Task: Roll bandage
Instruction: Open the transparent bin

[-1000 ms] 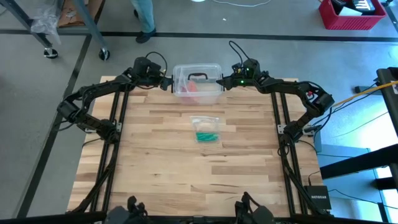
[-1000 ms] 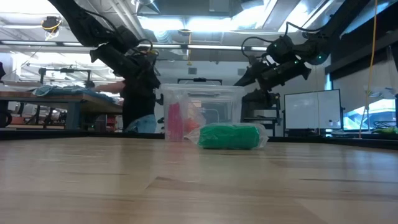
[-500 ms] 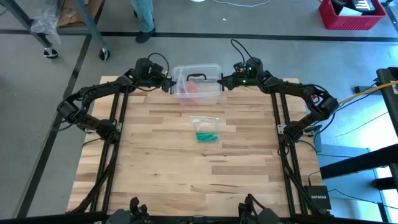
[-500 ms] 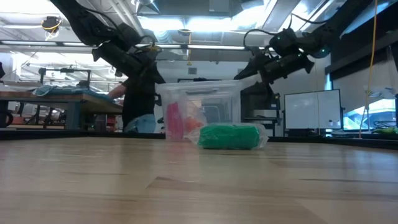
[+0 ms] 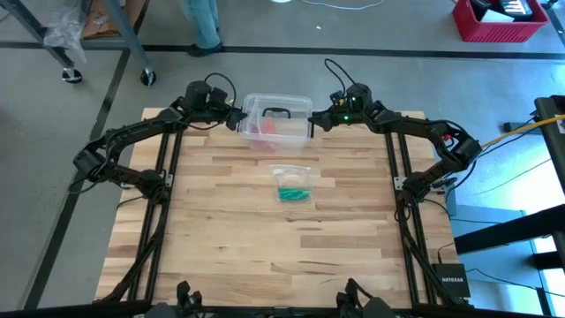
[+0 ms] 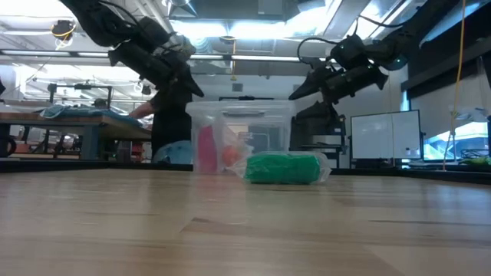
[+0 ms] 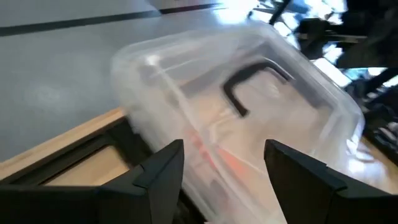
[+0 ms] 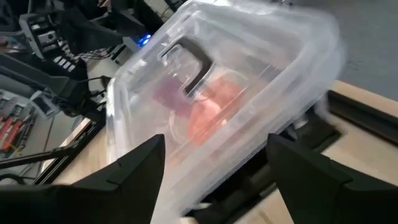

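Wooden counter (image 5: 221, 230) fills mid-frame. At its top edge, the clear plastic box (image 5: 275, 120) sits between the left end effector (image 5: 235, 118) and right end effector (image 5: 315, 120), both part open. Green bandage (image 5: 294, 193) lies centre, in its wrapper (image 5: 291, 177).

Bright overhead light; wrist views blurred

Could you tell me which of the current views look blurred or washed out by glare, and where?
Left wrist view: the clear plastic box is smeared, with glare along its far edge. Right wrist view: the box is soft too. Low view: bright ceiling lights wash out the top; the green bandage stays readable. High view: glare washes out the floor at the right edge.
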Robot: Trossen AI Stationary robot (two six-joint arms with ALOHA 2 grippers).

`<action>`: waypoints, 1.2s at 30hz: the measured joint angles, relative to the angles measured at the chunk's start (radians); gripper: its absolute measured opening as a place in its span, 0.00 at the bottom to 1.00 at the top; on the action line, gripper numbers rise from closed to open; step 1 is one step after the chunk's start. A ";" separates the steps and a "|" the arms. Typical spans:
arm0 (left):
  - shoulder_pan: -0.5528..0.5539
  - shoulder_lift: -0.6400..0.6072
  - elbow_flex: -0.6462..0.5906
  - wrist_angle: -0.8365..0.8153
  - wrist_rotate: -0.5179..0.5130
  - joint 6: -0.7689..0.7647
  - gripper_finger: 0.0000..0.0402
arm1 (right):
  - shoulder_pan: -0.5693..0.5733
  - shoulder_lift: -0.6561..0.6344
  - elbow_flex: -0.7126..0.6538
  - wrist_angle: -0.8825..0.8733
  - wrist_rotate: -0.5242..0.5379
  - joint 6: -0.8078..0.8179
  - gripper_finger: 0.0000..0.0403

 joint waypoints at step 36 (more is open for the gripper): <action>-0.034 0.052 0.001 -0.031 -0.064 0.031 0.53 | 0.090 0.009 0.000 -0.025 0.197 -0.056 0.69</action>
